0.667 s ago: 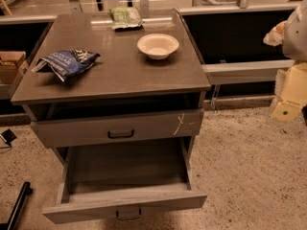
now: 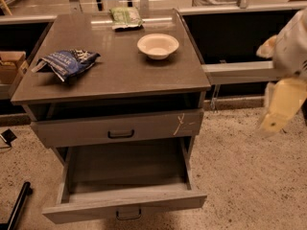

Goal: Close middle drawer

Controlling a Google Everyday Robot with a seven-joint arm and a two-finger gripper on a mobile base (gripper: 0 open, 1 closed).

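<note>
Plainly, looking through the one camera view and finding the task not yet begun in any way that counts. Seeing the middle drawer sitting at the bottom of the cabinet, pulled far out toward the camera, showing its deep box and its small dark handle on the low front. Noting the scratched drawer above it sticking out only a little. Seeing on the bench a cream bowl, a blue bag and a green packet, all well away from the work.

Finding the gripper hanging at the right edge, well apart from the middle drawer and touching nothing; not telling whether open or closed.

Judging everything as remaining: bringing the gripper across to the low front, pressing, sliding the box fully home.

Comparing with the earlier frame: finding the middle drawer standing just as far out, the things on the bench lying unmoved, and the gripper sitting somewhat lower and a little further left, apparently heading down toward the work.
</note>
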